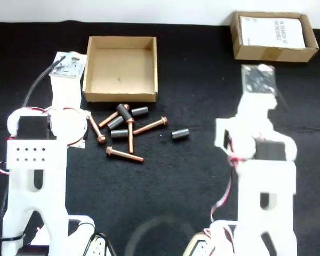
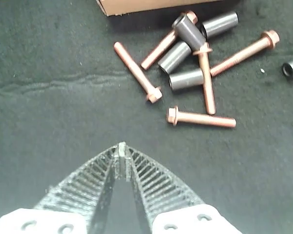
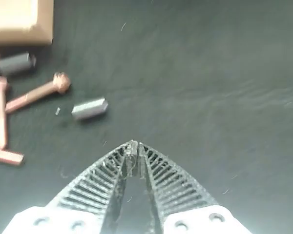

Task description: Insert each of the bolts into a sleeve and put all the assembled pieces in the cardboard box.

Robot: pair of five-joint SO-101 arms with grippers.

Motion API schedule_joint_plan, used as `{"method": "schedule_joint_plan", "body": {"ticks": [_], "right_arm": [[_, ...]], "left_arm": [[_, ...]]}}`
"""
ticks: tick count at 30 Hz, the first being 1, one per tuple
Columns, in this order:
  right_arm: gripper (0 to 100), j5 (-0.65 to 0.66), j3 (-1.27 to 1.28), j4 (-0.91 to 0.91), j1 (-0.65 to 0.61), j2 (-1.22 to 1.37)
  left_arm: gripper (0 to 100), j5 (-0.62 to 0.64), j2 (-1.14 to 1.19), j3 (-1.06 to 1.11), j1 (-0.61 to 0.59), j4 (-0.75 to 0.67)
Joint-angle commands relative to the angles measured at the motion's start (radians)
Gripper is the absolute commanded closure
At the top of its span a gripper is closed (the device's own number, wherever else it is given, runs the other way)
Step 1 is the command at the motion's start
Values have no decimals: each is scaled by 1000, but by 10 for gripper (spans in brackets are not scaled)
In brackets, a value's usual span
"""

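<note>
Black cloth covers the table (image 1: 202,176), faintly creased, and a strip of white wall (image 1: 122,9) runs along the far edge. My left arm (image 1: 34,176) stands near left and my right arm (image 1: 264,181) near right, both cut off at the near edge of the high view. The cardboard box (image 1: 120,66) sits open at far left-centre. A second box (image 1: 272,34) at far right holds a white sheet (image 1: 271,29).

Just this side of the cardboard box is the heap: five copper bolts (image 1: 124,154) with four grey sleeves (image 1: 120,133) tangled among them. A fifth sleeve (image 1: 180,134) lies alone to the right. One bolt runs under the topmost sleeve, its head half covered.

My left gripper (image 2: 123,148) hangs over the cloth, jaws pressed together, with the heap beyond its tips. My right gripper (image 3: 133,146) has its jaws pressed together too, with the lone sleeve near.
</note>
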Motion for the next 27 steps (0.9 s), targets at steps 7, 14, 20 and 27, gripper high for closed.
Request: {"method": "schedule_joint_plan", "body": {"ticks": [7,14,20,27], "right_arm": [[930,147,-381,252,-306,495],[907,718,-549,390,-450,736],[907,884,-742,453,-427,909],[822,1043,-855,455,-429,1024]], "left_arm": [[984,9,-2,309,12,-428],[983,236,-5,535,10,-736],[983,212,4,679,-10,-925],[983,118,4,812,-64,-1220]]}}
